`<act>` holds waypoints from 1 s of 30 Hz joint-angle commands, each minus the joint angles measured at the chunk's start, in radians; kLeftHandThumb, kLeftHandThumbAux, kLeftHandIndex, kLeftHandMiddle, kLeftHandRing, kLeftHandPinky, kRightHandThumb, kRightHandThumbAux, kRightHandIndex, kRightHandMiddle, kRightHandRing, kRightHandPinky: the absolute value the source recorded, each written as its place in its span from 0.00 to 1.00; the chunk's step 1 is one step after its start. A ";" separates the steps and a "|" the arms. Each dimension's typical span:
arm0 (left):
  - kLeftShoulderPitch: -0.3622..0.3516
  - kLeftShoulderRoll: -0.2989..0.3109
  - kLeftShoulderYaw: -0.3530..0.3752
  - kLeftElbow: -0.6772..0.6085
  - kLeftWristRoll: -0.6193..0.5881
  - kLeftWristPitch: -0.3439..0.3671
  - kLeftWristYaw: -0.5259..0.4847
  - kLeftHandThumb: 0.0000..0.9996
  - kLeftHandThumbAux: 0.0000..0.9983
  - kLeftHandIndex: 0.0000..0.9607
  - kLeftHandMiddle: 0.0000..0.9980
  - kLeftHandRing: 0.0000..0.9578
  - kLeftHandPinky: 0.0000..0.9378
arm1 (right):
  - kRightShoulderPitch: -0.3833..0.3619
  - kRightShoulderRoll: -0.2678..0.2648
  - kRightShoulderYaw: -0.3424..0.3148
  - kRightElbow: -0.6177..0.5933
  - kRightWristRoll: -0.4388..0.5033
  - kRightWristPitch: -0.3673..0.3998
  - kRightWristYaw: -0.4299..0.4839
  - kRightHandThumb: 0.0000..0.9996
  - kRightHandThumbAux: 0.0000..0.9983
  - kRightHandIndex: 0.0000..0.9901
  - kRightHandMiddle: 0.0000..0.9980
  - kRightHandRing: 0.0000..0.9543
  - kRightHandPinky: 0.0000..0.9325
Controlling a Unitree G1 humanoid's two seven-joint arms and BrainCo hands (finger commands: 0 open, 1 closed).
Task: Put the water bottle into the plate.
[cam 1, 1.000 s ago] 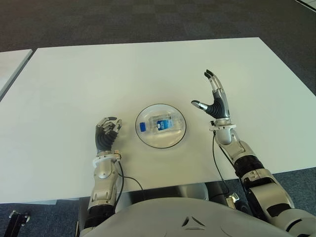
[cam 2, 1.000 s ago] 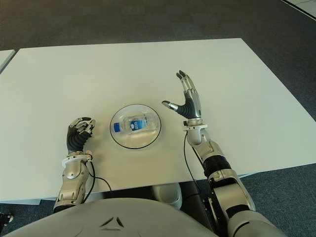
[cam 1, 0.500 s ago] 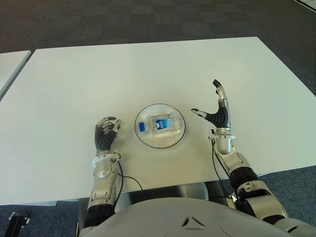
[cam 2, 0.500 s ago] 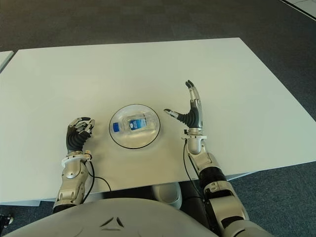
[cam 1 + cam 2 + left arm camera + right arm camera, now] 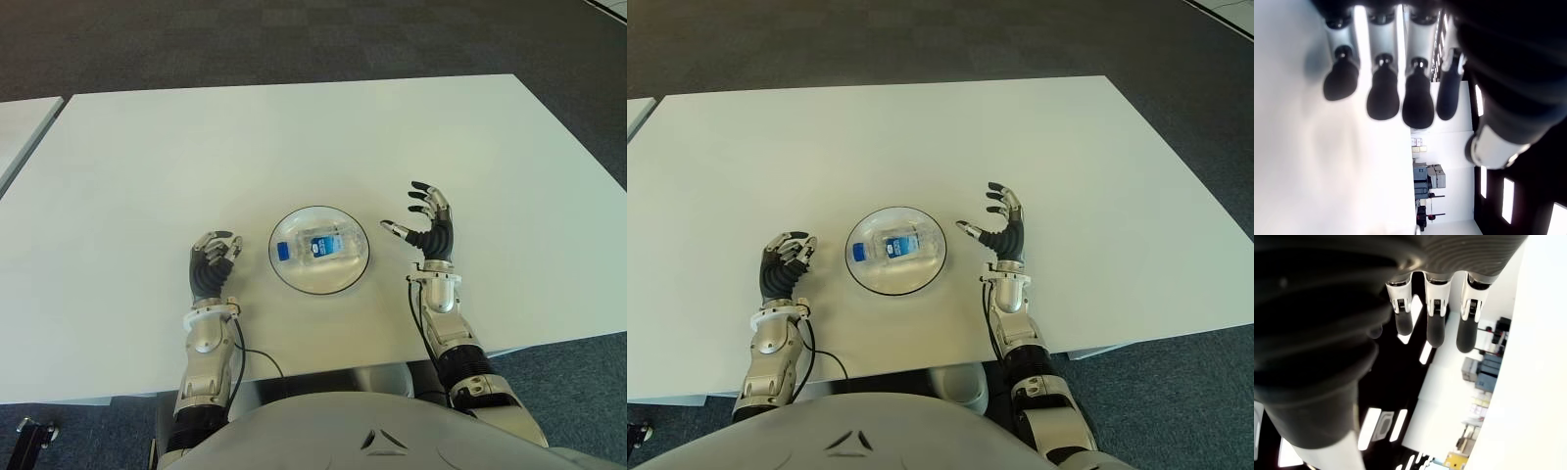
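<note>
Down comes the right hand [image 5: 428, 227] — a second ago it stood tall with fingers pointing up beside the plate [image 5: 319, 276], and now it has sunk lower and drawn back toward the robot's body, its fingers loosely spread and holding nothing, just to the right of the dish. Nothing else has budged: the water bottle [image 5: 315, 245] lies on its side inside the plate, blue cap toward the robot's left, label facing up, right where it was in the earlier views. Over on the other side, the left hand [image 5: 212, 266] shows just left of the plate with its fingers curled in on nothing, exactly as before. All of this sits on the white table [image 5: 196, 147], plate near the front edge between the two hands. By the look of it the job is done, bottle in the dish. As for handling — it's a small clear plastic bottle, so likely light, with a smooth, rounded and probably slippery wall that would give a little under a hard squeeze; lying down it could well roll in the shallow dish. If it ever needed lifting again, the best hold looks to be around the labelled middle, fingers on one flank and thumb on the other, not at the narrow cap end
</note>
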 commanded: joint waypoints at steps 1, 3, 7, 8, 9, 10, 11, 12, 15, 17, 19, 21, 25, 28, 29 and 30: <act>0.017 0.002 -0.007 0.023 -0.001 0.027 -0.018 0.71 0.72 0.45 0.75 0.78 0.79 | 0.029 0.031 -0.018 -0.022 0.030 0.068 0.031 0.48 0.82 0.41 0.48 0.52 0.57; 0.016 0.003 -0.007 0.025 0.000 0.024 -0.017 0.71 0.72 0.45 0.74 0.78 0.78 | 0.034 0.038 -0.022 -0.027 0.032 0.077 0.039 0.61 0.77 0.42 0.52 0.56 0.60; 0.013 0.005 -0.008 0.033 0.004 0.009 -0.014 0.71 0.72 0.45 0.75 0.78 0.79 | 0.043 0.057 -0.028 -0.031 0.032 0.087 0.048 0.67 0.74 0.43 0.56 0.60 0.64; 0.012 0.005 -0.008 0.037 0.005 0.004 -0.014 0.71 0.72 0.45 0.75 0.78 0.79 | 0.046 0.063 -0.027 -0.031 0.031 0.087 0.049 0.68 0.74 0.43 0.58 0.63 0.67; 0.010 0.005 -0.009 0.038 0.004 0.005 -0.015 0.71 0.72 0.45 0.75 0.78 0.79 | 0.054 0.077 -0.019 -0.042 0.027 0.083 0.048 0.69 0.74 0.43 0.60 0.64 0.68; 0.010 0.005 -0.009 0.039 0.003 0.005 -0.016 0.71 0.72 0.45 0.75 0.78 0.79 | 0.060 0.086 -0.014 -0.050 0.024 0.080 0.047 0.69 0.74 0.43 0.61 0.65 0.69; 0.009 0.005 -0.009 0.038 0.001 0.008 -0.018 0.71 0.72 0.45 0.75 0.78 0.79 | 0.065 0.093 -0.012 -0.056 0.026 0.073 0.053 0.69 0.73 0.44 0.62 0.66 0.70; 0.009 0.005 -0.009 0.038 -0.001 0.010 -0.019 0.71 0.72 0.45 0.75 0.78 0.78 | 0.067 0.097 -0.011 -0.060 0.028 0.069 0.057 0.70 0.73 0.44 0.63 0.67 0.71; 0.009 0.005 -0.008 0.037 -0.005 0.016 -0.022 0.71 0.72 0.45 0.74 0.78 0.78 | 0.069 0.102 -0.016 -0.057 0.046 0.047 0.084 0.70 0.73 0.44 0.65 0.69 0.73; 0.008 0.004 -0.007 0.036 -0.006 0.018 -0.023 0.71 0.72 0.45 0.74 0.77 0.78 | 0.069 0.107 -0.019 -0.053 0.060 0.032 0.105 0.70 0.73 0.44 0.66 0.70 0.74; 0.008 0.004 -0.006 0.036 -0.007 0.019 -0.024 0.71 0.72 0.45 0.74 0.77 0.78 | 0.069 0.113 -0.023 -0.043 0.076 0.017 0.128 0.70 0.73 0.44 0.67 0.71 0.75; 0.008 0.003 -0.005 0.036 -0.009 0.018 -0.025 0.71 0.72 0.45 0.74 0.77 0.78 | 0.067 0.118 -0.027 -0.029 0.090 0.004 0.147 0.70 0.73 0.44 0.69 0.72 0.76; 0.008 0.001 -0.004 0.036 -0.009 0.015 -0.021 0.71 0.72 0.45 0.73 0.76 0.78 | 0.062 0.126 -0.035 -0.007 0.114 -0.009 0.183 0.70 0.73 0.44 0.70 0.73 0.77; 0.008 0.000 -0.003 0.035 -0.010 0.018 -0.019 0.71 0.72 0.45 0.73 0.76 0.77 | 0.061 0.131 -0.039 -0.001 0.124 -0.010 0.202 0.70 0.73 0.44 0.71 0.74 0.78; 0.008 -0.001 -0.003 0.034 -0.010 0.019 -0.019 0.71 0.72 0.45 0.73 0.76 0.77 | 0.061 0.132 -0.040 0.000 0.126 -0.009 0.206 0.70 0.73 0.44 0.72 0.75 0.79; 0.008 -0.001 -0.002 0.033 -0.011 0.021 -0.019 0.71 0.72 0.45 0.73 0.76 0.77 | 0.061 0.133 -0.041 0.001 0.128 -0.009 0.210 0.70 0.73 0.44 0.72 0.75 0.79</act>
